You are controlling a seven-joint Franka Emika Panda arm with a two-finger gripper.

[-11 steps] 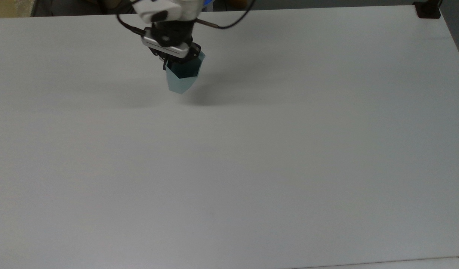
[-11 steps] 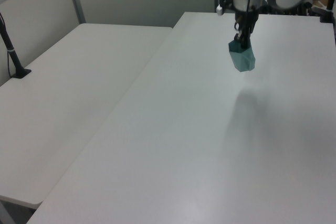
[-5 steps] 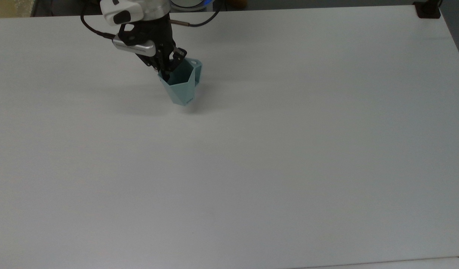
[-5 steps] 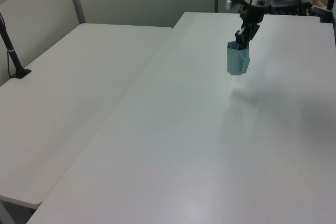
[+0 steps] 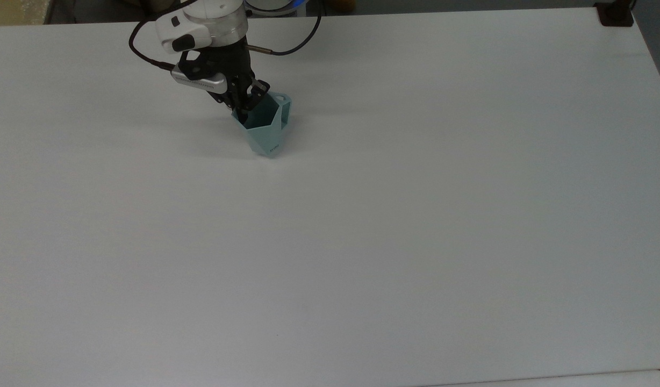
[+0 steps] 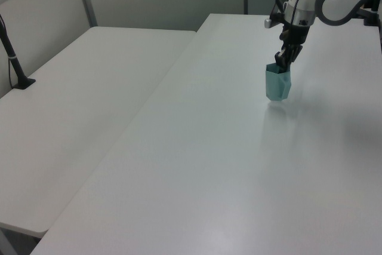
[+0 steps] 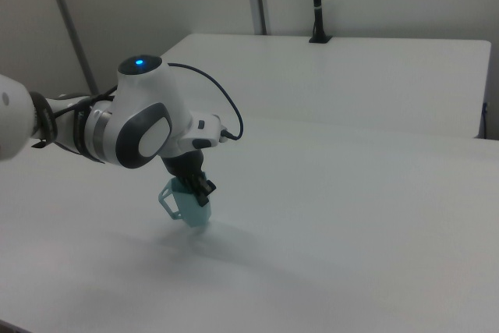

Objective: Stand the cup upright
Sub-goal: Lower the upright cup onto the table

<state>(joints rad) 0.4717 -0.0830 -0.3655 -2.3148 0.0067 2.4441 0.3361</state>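
The pale teal faceted cup (image 5: 266, 134) stands nearly upright with its mouth up and its narrow base at the white table (image 5: 362, 242). I cannot tell whether the base touches the surface. Its small angular handle points to the top view's upper right. My gripper (image 5: 248, 109) comes down from above, shut on the cup's rim wall at the top view's left side, with one finger inside the cup. The left view has the cup (image 6: 277, 85) under the gripper (image 6: 281, 64) at the table's far end. The right view has the cup (image 7: 189, 210) below the gripper (image 7: 199, 190).
A second white table (image 6: 77, 106) stands beside mine on the left view's left, with a black clamped post (image 6: 15, 64) on it. A black clamp (image 5: 615, 13) sits on the table's corner at the top view's upper right. Cables loop off the arm's wrist.
The gripper has come down with the cup and turned it from tilted, mouth towards the arm, to nearly upright. The cup's shadow has closed in under its base.
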